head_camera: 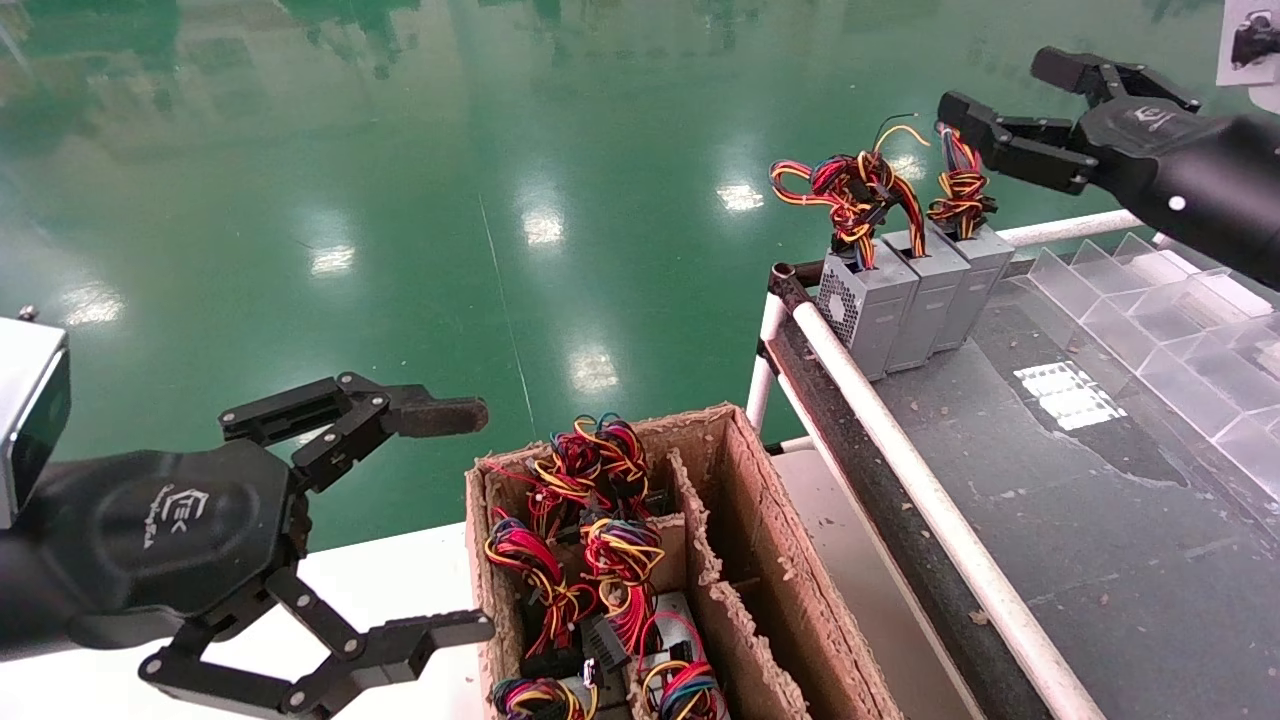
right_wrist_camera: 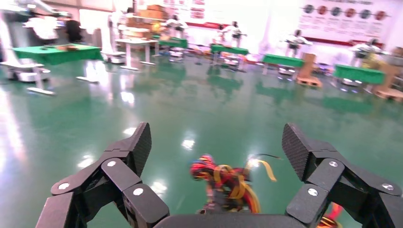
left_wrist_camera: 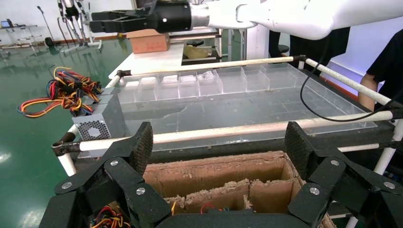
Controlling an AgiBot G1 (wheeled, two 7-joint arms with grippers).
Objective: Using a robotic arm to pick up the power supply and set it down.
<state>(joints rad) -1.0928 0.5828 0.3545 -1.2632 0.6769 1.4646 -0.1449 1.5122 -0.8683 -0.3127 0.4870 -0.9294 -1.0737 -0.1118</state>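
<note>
My left gripper [head_camera: 480, 520] — black rounded palm with white "TEK" logo, two black linkage fingers with silver screws at the joints, textured fingertip pads [left_wrist_camera: 142, 145], silver-grey boxy wrist. My right gripper [head_camera: 990, 85] — same black build, logo on palm, one white dot on the forearm. In my left wrist view its arm shell [left_wrist_camera: 304, 14] is glossy white.

Bright overhead glare, right wrist blurred
</note>
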